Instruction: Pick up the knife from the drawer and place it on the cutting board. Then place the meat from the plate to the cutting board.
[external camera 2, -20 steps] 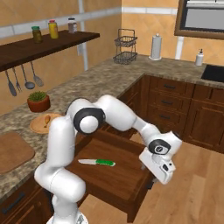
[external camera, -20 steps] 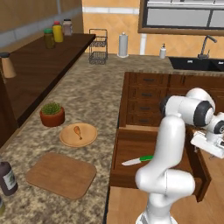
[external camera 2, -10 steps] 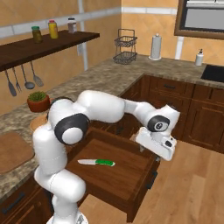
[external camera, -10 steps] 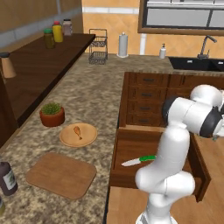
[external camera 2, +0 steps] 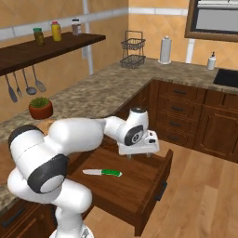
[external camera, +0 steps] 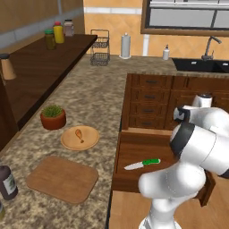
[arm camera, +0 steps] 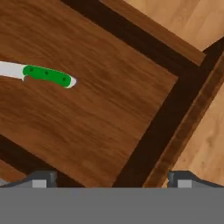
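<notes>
I am hovering my gripper over the open drawer, jaws spread and holding nothing.
The knife is lying on the drawer floor; the meat is sitting on the plate; the cutting board is bare, so I judge both placements are waiting.

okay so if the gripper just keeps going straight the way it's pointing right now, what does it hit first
Probably the bare wooden floor of the open drawer, near its front corner. The gripper points down into it, and the knife lies off to one side of that line. Exact depth is unclear.
</notes>
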Robot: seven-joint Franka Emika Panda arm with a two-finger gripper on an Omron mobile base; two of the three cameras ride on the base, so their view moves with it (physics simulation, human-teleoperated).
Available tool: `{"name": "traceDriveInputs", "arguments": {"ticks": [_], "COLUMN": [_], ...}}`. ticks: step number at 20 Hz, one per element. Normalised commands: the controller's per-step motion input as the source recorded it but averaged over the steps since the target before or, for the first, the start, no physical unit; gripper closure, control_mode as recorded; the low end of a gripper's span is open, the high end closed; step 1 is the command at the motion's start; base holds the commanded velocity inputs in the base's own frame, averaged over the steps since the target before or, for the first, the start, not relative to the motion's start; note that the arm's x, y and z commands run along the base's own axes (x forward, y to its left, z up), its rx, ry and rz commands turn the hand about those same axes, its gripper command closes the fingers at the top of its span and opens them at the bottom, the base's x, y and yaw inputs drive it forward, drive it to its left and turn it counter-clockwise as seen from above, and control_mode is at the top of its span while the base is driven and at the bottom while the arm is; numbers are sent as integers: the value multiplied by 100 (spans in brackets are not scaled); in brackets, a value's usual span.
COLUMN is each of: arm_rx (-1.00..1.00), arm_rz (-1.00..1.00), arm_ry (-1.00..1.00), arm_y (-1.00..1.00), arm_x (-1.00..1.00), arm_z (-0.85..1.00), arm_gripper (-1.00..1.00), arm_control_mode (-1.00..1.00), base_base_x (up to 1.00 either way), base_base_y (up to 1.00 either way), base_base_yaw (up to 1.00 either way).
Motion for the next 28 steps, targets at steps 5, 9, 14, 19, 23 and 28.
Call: {"name": "traceDriveInputs", "arguments": {"ticks": [5,9,14,19,23,28], "arm_rx": [-9,-1,2,8,1,0], "arm_rz": [72,56,25,41,68,38], "arm_ry": [-13,0,0,0,12,19], "arm_y": [51,52,7,-6,2,51], "arm_x": [56,51,-6,-9,-4,4], "arm_z": [0,1,6,-5,0,-6], "arm_gripper": [-100,-100,-100,-100,-100,-100], "arm_control_mode": [-100,-100,-100,-100,-100,-100], "base_base_x": [0,0,0,0,0,0], "base_base_y": [0,0,0,0,0,0], "base_base_yaw": [0,0,0,0,0,0]}}
